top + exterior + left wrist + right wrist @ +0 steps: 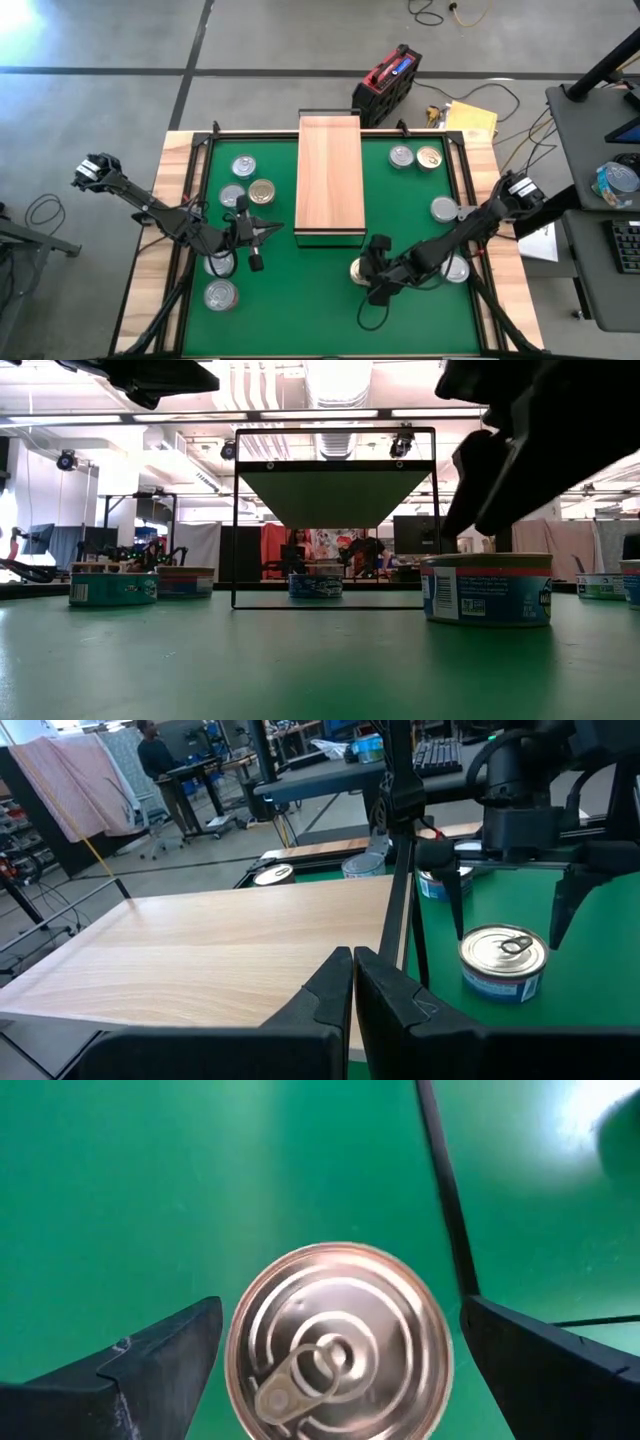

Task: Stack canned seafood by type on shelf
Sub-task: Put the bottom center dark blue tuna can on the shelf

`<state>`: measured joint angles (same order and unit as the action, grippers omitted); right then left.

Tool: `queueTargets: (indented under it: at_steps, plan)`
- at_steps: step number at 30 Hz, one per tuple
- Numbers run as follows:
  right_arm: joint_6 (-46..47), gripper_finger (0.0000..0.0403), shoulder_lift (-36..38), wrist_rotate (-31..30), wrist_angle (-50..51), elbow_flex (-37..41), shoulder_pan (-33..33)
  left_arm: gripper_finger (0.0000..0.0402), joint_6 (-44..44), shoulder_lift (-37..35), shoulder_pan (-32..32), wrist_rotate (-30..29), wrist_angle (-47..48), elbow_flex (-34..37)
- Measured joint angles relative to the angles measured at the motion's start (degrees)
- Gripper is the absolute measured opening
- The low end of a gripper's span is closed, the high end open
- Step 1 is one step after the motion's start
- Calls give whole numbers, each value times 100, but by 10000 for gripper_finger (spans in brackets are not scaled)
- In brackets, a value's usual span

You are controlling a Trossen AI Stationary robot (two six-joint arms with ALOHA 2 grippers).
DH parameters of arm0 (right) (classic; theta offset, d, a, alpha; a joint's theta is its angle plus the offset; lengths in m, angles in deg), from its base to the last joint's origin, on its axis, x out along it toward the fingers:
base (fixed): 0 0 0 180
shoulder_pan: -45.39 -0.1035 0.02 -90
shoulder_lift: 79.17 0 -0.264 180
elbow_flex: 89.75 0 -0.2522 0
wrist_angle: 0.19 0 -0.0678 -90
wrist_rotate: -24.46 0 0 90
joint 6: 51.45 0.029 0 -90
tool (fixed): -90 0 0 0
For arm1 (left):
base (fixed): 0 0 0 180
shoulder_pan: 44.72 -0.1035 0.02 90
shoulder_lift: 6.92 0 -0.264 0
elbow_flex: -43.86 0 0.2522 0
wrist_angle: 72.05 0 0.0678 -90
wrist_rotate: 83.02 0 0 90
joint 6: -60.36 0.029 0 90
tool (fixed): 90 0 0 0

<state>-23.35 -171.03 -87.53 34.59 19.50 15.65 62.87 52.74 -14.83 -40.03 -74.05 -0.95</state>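
The left tool (268, 232), fingers pressed together and empty, hangs beside the shelf (330, 175) over the green mat (300, 300). At right, the right tool (335, 1355) gapes wide above a gold-lidded tin (338, 1345) standing between its fingers, just off the shelf's near end.

We see a gold-lidded can (340, 1342) with concentric rings on our green mat (150, 1180), a pale wood-grained shelf (329, 175), and silver-lidded cans (243, 166) with blue labels.
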Motion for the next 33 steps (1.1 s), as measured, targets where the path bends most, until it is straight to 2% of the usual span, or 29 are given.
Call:
queueTargets:
  at_steps: [18, 33]
  plan:
    - [161, 400, -290, 67, 319, 1, 14, 0, -1, 0, 0, -2, 34, 0]
    - [92, 400, -367, 483, 272, -11, 44, 0, -2, 0, 0, -2, 37, 0]
